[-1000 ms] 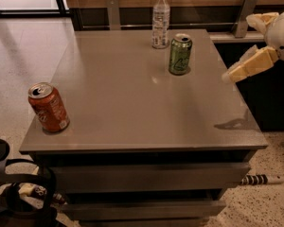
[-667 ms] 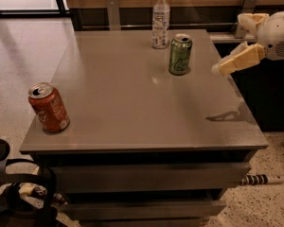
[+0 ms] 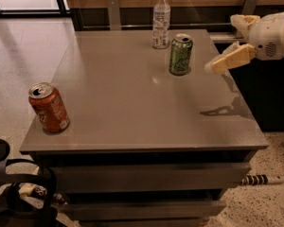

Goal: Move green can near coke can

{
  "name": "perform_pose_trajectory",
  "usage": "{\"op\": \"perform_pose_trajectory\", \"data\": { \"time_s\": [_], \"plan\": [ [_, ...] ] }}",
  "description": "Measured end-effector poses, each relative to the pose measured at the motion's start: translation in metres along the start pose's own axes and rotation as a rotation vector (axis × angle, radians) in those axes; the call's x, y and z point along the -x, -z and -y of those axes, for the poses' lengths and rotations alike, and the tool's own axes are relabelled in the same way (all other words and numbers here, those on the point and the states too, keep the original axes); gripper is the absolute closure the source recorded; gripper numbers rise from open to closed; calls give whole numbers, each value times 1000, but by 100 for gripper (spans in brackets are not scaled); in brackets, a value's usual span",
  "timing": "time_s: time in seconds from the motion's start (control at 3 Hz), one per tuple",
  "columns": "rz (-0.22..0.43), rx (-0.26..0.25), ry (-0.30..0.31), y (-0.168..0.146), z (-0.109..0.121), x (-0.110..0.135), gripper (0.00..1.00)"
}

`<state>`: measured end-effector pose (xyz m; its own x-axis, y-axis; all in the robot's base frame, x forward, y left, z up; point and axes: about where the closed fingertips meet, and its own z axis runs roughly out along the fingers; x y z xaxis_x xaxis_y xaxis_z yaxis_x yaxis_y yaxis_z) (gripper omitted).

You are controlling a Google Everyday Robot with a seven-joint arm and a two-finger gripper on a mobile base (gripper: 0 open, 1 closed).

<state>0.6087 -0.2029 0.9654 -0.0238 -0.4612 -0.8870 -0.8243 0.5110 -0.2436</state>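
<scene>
The green can [image 3: 181, 54] stands upright at the back right of the grey table [image 3: 132, 103], with a silver top. The coke can [image 3: 49, 107], red-orange with a white label patch, stands upright near the front left corner, far from the green can. My gripper [image 3: 221, 44] comes in from the right edge, above the table and just right of the green can, apart from it. Its cream fingers [image 3: 229, 58] are spread open and hold nothing.
A clear plastic bottle [image 3: 161, 19] with a white cap stands at the table's back edge, just behind and left of the green can. The table has drawers [image 3: 146, 178] below. A dark bag [image 3: 9, 193] lies on the floor at the front left.
My gripper has moved left over the table's right edge, closer to the green can. Both cans and the bottle have not moved.
</scene>
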Motion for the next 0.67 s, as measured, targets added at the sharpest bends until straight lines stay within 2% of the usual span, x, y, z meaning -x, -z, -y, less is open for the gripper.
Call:
{"op": "perform_pose_trajectory", "data": {
  "time_s": [0.33,0.67],
  "plan": [
    [84,13,-47,-39,14,-3,0],
    [130,10,-81,-66,18,-6,0]
  ]
}}
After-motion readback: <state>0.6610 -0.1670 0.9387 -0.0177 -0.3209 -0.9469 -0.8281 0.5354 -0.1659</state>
